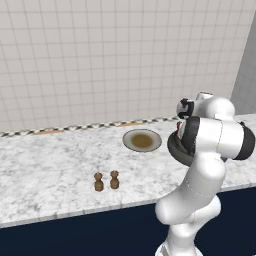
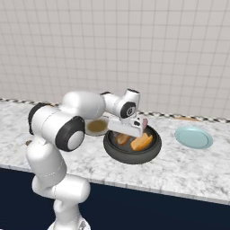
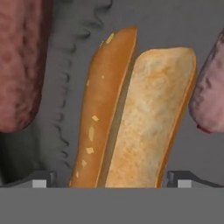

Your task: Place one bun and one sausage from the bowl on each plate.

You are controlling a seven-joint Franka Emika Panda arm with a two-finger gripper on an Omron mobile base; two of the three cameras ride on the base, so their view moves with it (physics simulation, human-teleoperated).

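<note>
The gripper hangs low inside the bowl, jaws spread wide and holding nothing. In the hand view its two tips stand at either side of the bun, which lies lengthwise straight ahead, between them. The bun shows as a split roll: a darker golden crust half on one side, a paler cut face on the other, the two halves touching along a seam.

A sausage lies off to one side of the bun, and a second sausage to the other side; both are near the bun but apart from it, outside the line of the tips.

From the right base view, the brown-centred plate sits just behind the gripper, beside the bowl, partly hidden by the arm. The teal plate lies well to the gripper's far side, beyond the bowl. Both plates look bare where visible.

Step in hand, by my judgement: picking the first bun, so the task is at its start. The next move calls for a short descent so the tips straddle both halves, then a firm close across the bun's width. Risks: the halves may splay apart, and a tip may nudge either sausage.
</note>
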